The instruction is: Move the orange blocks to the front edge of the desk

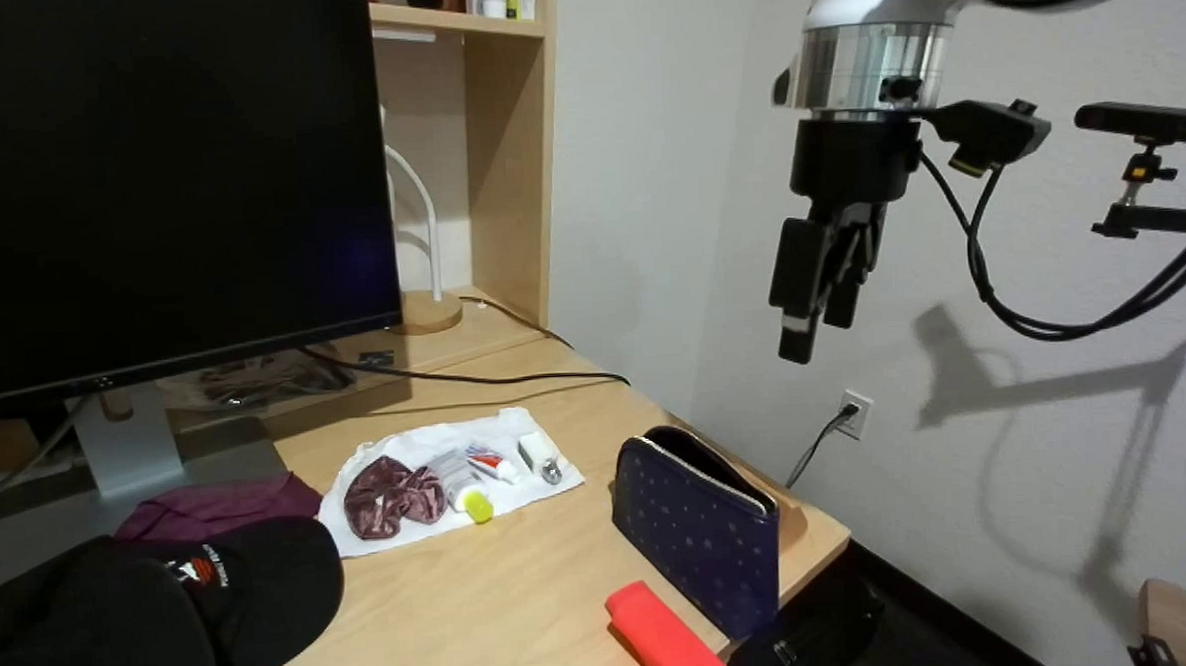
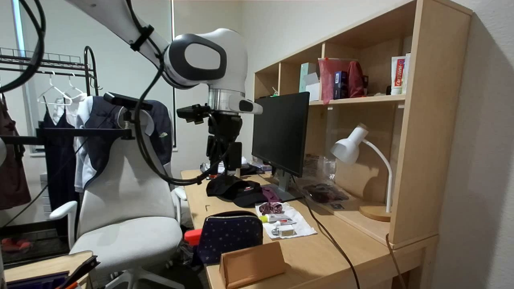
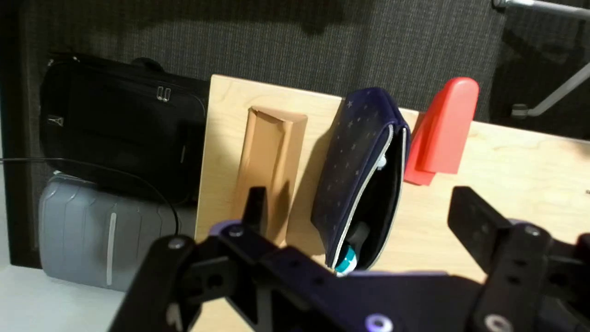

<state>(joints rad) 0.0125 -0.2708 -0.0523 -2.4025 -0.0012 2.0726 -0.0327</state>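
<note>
fingers [image 3: 474, 226] spread wide, orange blocks [image 3: 451, 131] overlapping, smooth, reddish, one round-ended

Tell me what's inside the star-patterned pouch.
Inside the navy zip pouch, the wrist view shows a teal-and-white item, a dark grey item beside it and a small white piece; shadow and walls hide the rest.

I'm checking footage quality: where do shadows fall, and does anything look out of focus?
In an exterior view, a shadow crosses the wall; in the wrist view, the pouch shades the desk toward picture left, and the gripper looks slightly soft.
</note>
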